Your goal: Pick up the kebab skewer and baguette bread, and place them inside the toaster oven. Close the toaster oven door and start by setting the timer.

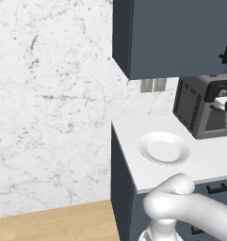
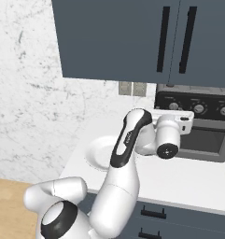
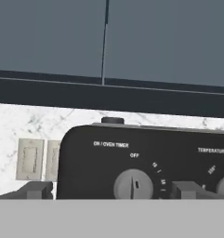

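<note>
On the white surface (image 1: 204, 162) by the marble wall stands the toaster oven (image 2: 198, 123), a bare white plate (image 1: 164, 148) to its left. Before its control panel, the hand (image 3: 111, 189) hovers wide open, holding nothing, its fingertips (image 3: 36, 189) flanking the timer knob (image 3: 133, 184).

On the tabletop (image 1: 199, 162), the plate (image 1: 164, 148) lies midway between front and back, left of the toaster oven (image 1: 195, 106), which stands at the back by the wall. Wall cabinets (image 2: 132, 39) hang above; outlets (image 2: 132, 88) sit behind, left of the oven.
</note>
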